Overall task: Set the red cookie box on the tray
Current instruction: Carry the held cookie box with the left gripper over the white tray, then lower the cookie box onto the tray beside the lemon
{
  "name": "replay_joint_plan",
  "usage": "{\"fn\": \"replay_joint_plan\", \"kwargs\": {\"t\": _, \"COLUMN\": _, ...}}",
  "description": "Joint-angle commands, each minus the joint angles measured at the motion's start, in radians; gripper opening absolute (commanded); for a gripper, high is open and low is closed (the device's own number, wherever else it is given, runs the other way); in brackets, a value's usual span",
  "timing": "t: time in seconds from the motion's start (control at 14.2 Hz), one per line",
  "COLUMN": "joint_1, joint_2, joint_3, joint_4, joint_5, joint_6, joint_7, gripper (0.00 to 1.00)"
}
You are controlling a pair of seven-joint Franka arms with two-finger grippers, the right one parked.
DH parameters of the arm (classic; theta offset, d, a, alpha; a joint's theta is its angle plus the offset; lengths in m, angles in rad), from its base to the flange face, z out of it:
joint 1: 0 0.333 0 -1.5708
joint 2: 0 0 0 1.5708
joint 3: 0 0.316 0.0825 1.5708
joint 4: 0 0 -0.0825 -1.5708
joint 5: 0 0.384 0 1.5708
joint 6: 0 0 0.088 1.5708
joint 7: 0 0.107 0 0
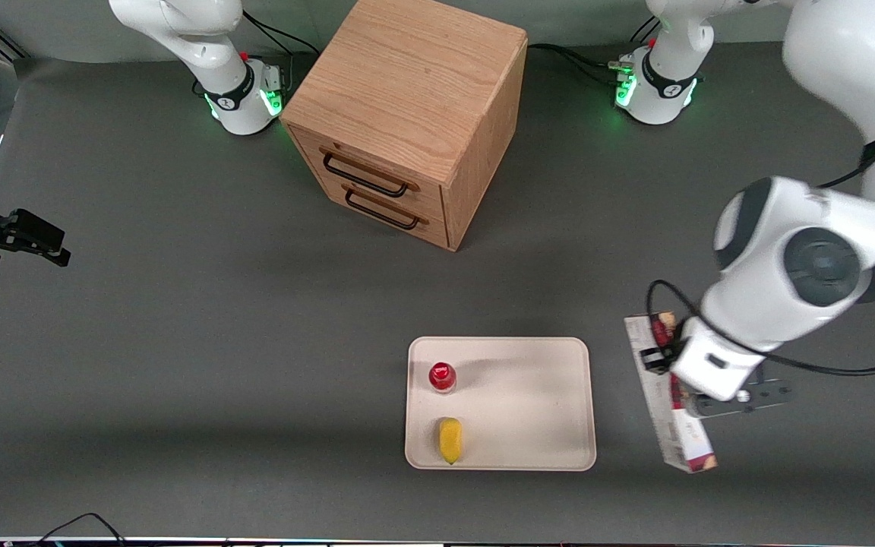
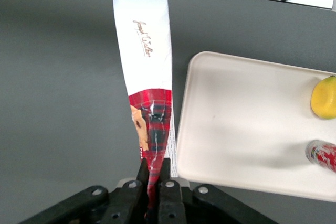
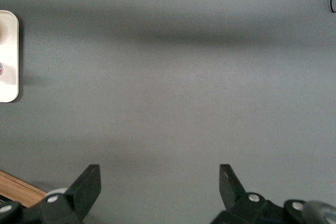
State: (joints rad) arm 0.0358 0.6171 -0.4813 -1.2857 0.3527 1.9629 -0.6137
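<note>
The red cookie box (image 1: 682, 439), a long thin carton with red tartan ends and a white middle band, is held in the air off the tray's short side toward the working arm's end of the table. My left gripper (image 1: 670, 380) is above the box, shut on it across its thin width. In the left wrist view the black fingers (image 2: 142, 174) pinch the box (image 2: 147, 77) at its tartan part, with the gripper (image 2: 153, 169) well higher than the tray's rim. The cream-white tray (image 1: 529, 395) (image 2: 236, 119) sits near the front of the table. The box is clear of the table.
On the tray stand a small red-capped bottle (image 1: 442, 377) (image 2: 323, 155) and a yellow lemon (image 1: 450, 439) (image 2: 324, 97), both at the end toward the parked arm. A wooden two-drawer cabinet (image 1: 407, 114) stands farther from the front camera.
</note>
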Motion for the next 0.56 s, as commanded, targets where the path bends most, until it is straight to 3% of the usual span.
{"fn": "replay_joint_plan", "kwargs": {"t": 0.0, "joint_1": -0.089, "joint_2": 0.096, "joint_3": 0.003, "joint_4": 0.008, "joint_5": 0.147, "joint_6": 0.140, "joint_7": -0.138, "gripper": 0.00}}
{"fn": "replay_joint_plan", "kwargs": {"t": 0.49, "joint_1": -0.137, "joint_2": 0.243, "joint_3": 0.013, "joint_4": 0.009, "joint_5": 0.205, "joint_6": 0.326, "joint_7": -0.055, "gripper": 0.00}}
